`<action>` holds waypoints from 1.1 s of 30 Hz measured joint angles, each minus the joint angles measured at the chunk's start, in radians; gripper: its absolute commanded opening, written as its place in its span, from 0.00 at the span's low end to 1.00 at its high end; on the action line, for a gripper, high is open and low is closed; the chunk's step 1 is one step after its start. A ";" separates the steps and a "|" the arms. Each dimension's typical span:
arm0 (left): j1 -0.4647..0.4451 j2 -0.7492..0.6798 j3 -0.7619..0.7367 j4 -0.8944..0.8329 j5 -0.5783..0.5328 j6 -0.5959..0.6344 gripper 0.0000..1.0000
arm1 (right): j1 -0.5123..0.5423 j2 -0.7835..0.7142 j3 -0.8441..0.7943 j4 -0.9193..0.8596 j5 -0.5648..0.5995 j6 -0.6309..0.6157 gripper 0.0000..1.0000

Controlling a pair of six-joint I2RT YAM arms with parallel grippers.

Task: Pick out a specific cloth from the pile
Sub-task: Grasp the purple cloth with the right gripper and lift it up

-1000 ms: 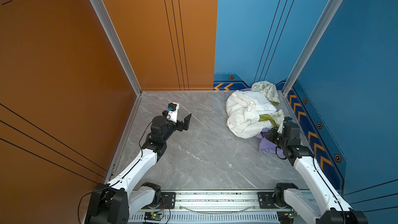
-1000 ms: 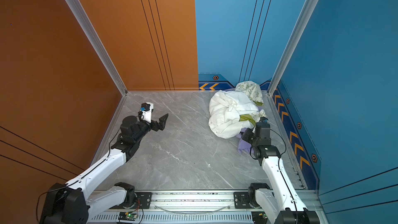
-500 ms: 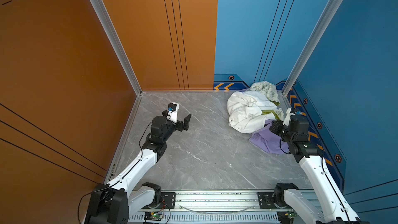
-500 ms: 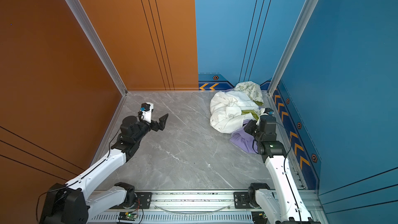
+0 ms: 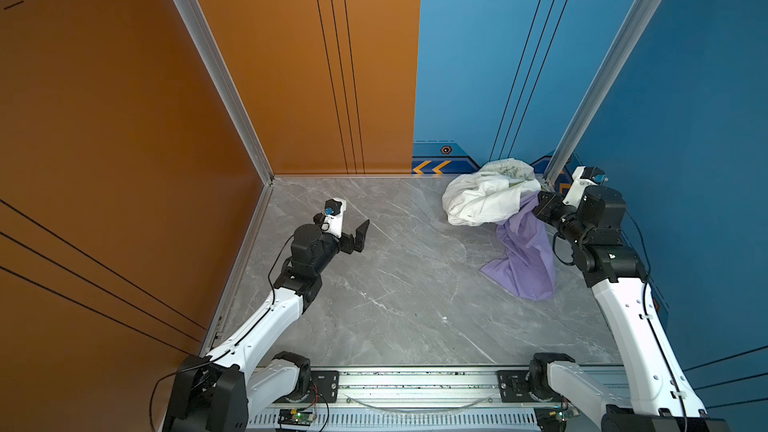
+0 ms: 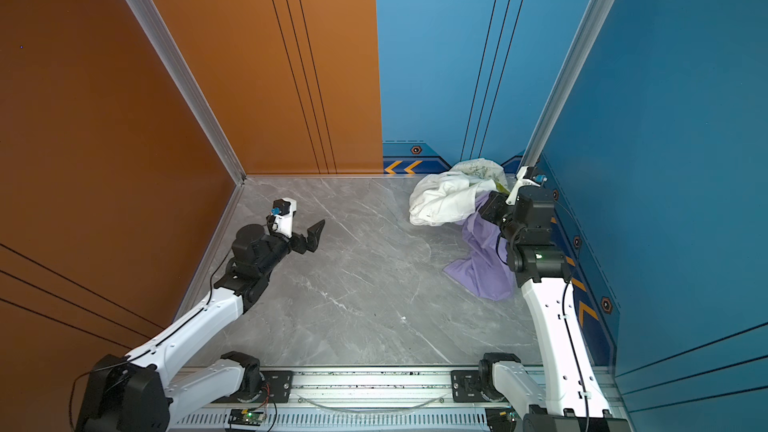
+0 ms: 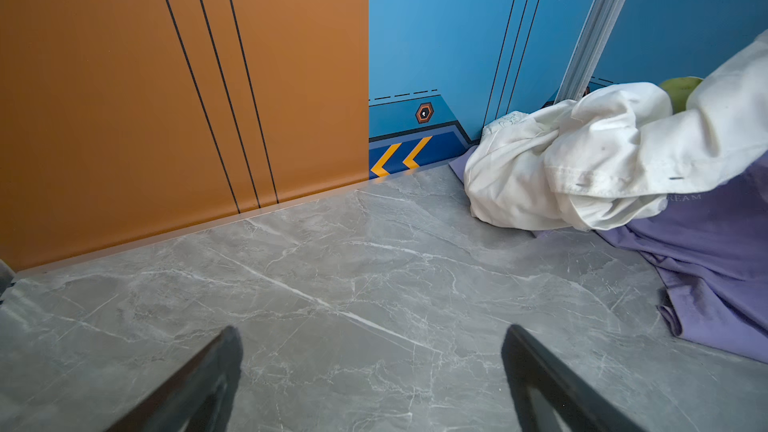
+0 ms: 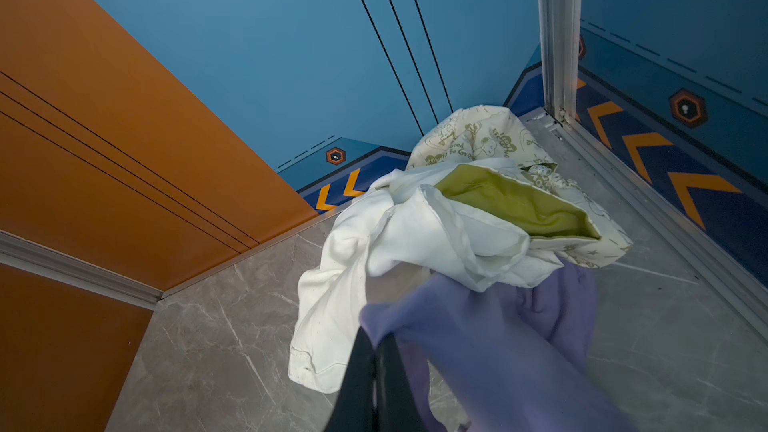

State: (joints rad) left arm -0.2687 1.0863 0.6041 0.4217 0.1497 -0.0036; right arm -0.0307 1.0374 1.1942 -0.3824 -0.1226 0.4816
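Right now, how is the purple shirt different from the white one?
The purple shirt is pinched in the right gripper and hangs stretched out; the white one lies bunched, held by nothing. Purple shows small lettering; white looks plain. Both are soft and touch the floor.

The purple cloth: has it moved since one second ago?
Yes. The purple cloth, held by the right end effector, is drawn further out of the pile; its gripped end now sits nearer the corner post.

Orange wall (image 5: 124, 118), blue wall (image 5: 478, 56), grey marble floor (image 5: 415, 284)
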 measured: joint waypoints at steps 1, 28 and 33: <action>0.000 0.000 0.000 0.000 0.000 0.000 0.98 | -0.002 0.011 0.028 0.000 -0.009 -0.002 0.00; -0.001 0.000 0.000 0.000 0.000 0.000 0.98 | 0.016 0.079 0.291 0.220 -0.199 0.099 0.00; -0.001 0.000 0.000 0.000 0.000 0.000 0.98 | 0.056 0.077 0.295 0.270 -0.230 0.103 0.00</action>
State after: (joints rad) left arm -0.2695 1.0863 0.6037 0.4217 0.1493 -0.0036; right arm 0.0254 1.1149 1.4895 -0.1120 -0.3527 0.5850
